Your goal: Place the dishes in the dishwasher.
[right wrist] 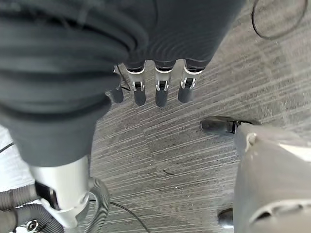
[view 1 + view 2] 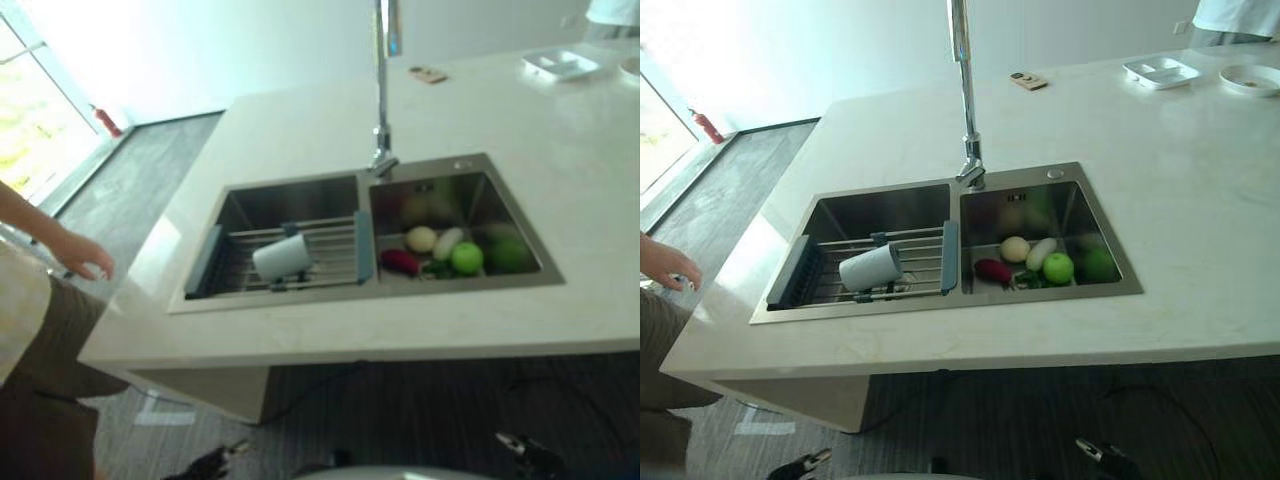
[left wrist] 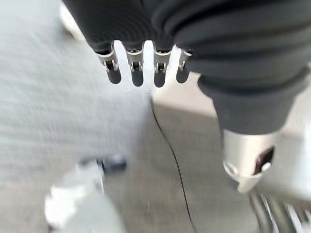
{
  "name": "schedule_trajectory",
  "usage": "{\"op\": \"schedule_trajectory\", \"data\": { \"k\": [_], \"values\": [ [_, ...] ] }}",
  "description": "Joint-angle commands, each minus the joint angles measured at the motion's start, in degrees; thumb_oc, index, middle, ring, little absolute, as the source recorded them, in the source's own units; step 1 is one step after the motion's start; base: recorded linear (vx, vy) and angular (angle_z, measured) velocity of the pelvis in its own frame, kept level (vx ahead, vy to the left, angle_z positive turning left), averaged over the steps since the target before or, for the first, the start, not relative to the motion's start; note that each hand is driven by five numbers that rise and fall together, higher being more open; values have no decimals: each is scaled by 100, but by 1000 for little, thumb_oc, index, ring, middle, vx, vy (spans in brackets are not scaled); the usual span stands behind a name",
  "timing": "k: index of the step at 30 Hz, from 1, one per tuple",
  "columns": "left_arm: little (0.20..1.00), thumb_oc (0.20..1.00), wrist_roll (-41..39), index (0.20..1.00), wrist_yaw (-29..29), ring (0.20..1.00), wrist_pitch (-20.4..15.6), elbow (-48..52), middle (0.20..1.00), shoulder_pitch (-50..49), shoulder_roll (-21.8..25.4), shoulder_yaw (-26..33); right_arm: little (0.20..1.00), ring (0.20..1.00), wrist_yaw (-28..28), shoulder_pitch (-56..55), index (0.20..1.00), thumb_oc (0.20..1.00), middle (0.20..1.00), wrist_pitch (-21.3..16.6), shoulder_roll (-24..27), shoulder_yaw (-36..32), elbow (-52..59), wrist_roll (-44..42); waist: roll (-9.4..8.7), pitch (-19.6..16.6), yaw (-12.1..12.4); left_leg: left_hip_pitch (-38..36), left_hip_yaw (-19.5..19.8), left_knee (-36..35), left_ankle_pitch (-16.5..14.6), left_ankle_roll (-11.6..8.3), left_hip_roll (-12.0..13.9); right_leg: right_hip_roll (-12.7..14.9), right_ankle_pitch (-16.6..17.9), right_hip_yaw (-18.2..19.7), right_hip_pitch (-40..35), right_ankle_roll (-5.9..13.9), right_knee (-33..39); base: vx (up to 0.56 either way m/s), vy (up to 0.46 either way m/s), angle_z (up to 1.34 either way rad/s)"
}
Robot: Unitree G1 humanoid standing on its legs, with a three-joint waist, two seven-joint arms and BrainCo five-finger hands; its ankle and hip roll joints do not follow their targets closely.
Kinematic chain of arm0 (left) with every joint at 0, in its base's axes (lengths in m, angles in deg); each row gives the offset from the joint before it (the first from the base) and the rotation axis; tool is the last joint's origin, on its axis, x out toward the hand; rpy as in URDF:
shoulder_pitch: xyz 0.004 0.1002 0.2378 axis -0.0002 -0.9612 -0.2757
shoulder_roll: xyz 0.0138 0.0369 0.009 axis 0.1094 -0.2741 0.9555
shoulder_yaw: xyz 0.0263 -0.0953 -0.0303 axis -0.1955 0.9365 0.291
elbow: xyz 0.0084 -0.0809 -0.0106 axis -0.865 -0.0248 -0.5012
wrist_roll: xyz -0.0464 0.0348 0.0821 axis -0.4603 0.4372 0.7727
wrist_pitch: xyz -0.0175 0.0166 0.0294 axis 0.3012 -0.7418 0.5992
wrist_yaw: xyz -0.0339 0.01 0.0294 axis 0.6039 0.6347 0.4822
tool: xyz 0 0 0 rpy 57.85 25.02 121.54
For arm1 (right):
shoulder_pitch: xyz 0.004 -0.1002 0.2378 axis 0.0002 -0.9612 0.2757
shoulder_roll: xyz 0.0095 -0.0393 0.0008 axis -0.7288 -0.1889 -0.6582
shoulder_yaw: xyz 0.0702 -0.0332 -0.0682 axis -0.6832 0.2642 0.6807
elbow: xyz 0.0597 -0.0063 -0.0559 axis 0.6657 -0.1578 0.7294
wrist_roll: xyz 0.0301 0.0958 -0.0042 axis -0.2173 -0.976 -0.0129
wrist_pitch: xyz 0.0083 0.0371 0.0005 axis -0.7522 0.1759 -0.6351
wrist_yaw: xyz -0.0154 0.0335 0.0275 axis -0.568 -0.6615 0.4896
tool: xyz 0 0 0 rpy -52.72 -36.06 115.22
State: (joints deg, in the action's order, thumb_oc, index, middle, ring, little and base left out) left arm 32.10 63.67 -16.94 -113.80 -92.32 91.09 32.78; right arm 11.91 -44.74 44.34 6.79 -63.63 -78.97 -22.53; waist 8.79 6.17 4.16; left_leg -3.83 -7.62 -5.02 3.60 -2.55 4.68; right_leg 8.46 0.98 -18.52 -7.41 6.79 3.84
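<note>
A white cup (image 2: 283,256) lies on its side on a wire rack (image 2: 330,250) across the left basin of a steel double sink (image 2: 300,195). At the far right of the counter stand a white divided tray (image 2: 1160,71) and a small white dish (image 2: 1250,78). My left hand (image 3: 137,73) hangs below the counter over the grey floor with its fingers straight and empty. My right hand (image 1: 162,92) hangs the same way, open and holding nothing. Both hands are low, well away from the sink.
The right basin holds vegetables, among them a green apple (image 2: 466,258) and a dark red root (image 2: 399,261). A tall faucet (image 2: 381,90) rises behind the sink. A person's hand (image 2: 85,257) hangs in the air by the counter's left end. A small object (image 2: 428,73) lies on the far counter.
</note>
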Motion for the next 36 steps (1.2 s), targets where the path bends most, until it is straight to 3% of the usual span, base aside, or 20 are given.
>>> {"op": "schedule_trajectory", "data": {
  "k": [1,2,5,12,14,15,19,21,23,25,28,31,35,36],
  "values": [
    [1000,1000,342,1000,332,1000,68,-86,1000,254,1073,525,1000,1000,110,383,1000,1000,1000,-95,-214,-81,-223,-63,-325,313,298,70,297,81,-116,-7,-17,389,59,-57,263,214,-352,-16,-2,30],
    [1000,1000,343,1000,470,1000,37,-87,1000,230,1140,592,1000,1000,118,380,1000,1000,1000,-104,-215,-76,-226,-71,-319,307,311,75,311,80,-113,-6,-20,392,60,-71,257,217,-346,-22,-10,28],
    [1000,1000,685,1000,694,1000,-32,-20,1000,128,1913,1111,1000,1000,104,359,1000,1000,1000,-159,-221,-26,-225,-240,-261,283,441,106,396,67,-78,-5,-25,414,75,-178,214,248,-319,-19,-31,24],
    [1000,1000,1687,1000,352,1000,272,503,1000,-83,4015,2719,1000,1000,-58,353,1000,1000,1000,-72,-291,-4,-129,-800,-168,210,655,157,486,51,-19,-49,-7,411,134,-348,149,323,-247,3,-66,16],
    [1000,1000,1766,1000,293,1000,254,491,1000,-84,4284,2929,1000,1000,-78,334,1000,1000,1000,-48,-317,-4,-123,-864,-166,202,651,153,469,45,-18,-58,1,407,148,-361,140,334,-231,24,-51,12],
    [1000,1000,1719,1000,493,1000,-85,452,1000,-50,4542,3127,1000,1000,-97,314,1000,1000,1000,4,-348,-10,-128,-903,-162,192,633,140,438,36,-19,-69,17,395,156,-352,134,345,-219,34,-43,7],
    [1000,1000,1219,1000,441,1000,-537,905,1000,435,5518,3471,1000,1000,-76,190,1000,1000,1000,6,-469,-10,-210,-920,-178,120,518,90,346,3,-37,-95,33,341,192,-273,106,357,-128,59,-65,1],
    [1000,1000,889,1000,552,1000,-597,1472,1000,685,5634,3325,1000,1000,-72,134,1000,1000,1000,-45,-551,-45,-219,-957,-187,108,495,64,316,2,-57,-105,37,327,192,-255,81,351,-103,44,-41,-3],
    [1000,1000,685,1000,824,1000,-427,2289,1000,841,5628,3115,1000,1000,-85,81,1000,1000,1000,-87,-651,-73,-180,-956,-215,88,478,65,307,2,-75,-113,33,313,190,-231,83,348,-86,37,-36,-16],
    [1000,1000,537,1000,1117,1000,-592,2959,1000,927,5552,3021,1000,1000,-103,20,1000,1000,1000,-112,-738,-97,-127,-974,-250,94,454,46,287,2,-99,-116,32,295,177,-187,68,338,-72,42,-32,-16],
    [1000,1000,329,1000,1101,1000,-1023,4279,1000,959,5184,2906,1000,1000,-73,-113,1000,1000,1000,-167,-863,-186,-94,-950,-325,100,399,0,225,2,-147,-127,41,283,173,-110,49,339,-53,48,-20,-15],
    [1000,1000,499,1000,1062,1000,-1027,5311,1000,1321,4636,2312,1000,1000,-62,-172,1000,1000,1000,-200,-945,-205,-115,-918,-386,112,283,-42,149,2,-188,-132,54,270,164,-32,50,330,-55,41,-3,-8],
    [1000,1000,787,1000,987,1000,-850,5954,1000,1805,4129,1619,1000,1000,7,-224,1000,1000,1000,-217,-960,-243,-133,-860,-429,116,180,-86,71,2,-221,-126,56,258,177,82,67,333,-50,42,4,-16],
    [1000,1000,1215,1000,842,1000,-745,6191,1000,2065,3913,1220,1000,1000,38,-248,1000,1000,1000,-206,-958,-244,-111,-836,-458,113,93,-104,29,3,-235,-119,57,255,197,159,94,345,-46,49,9,-28]
  ]
}}
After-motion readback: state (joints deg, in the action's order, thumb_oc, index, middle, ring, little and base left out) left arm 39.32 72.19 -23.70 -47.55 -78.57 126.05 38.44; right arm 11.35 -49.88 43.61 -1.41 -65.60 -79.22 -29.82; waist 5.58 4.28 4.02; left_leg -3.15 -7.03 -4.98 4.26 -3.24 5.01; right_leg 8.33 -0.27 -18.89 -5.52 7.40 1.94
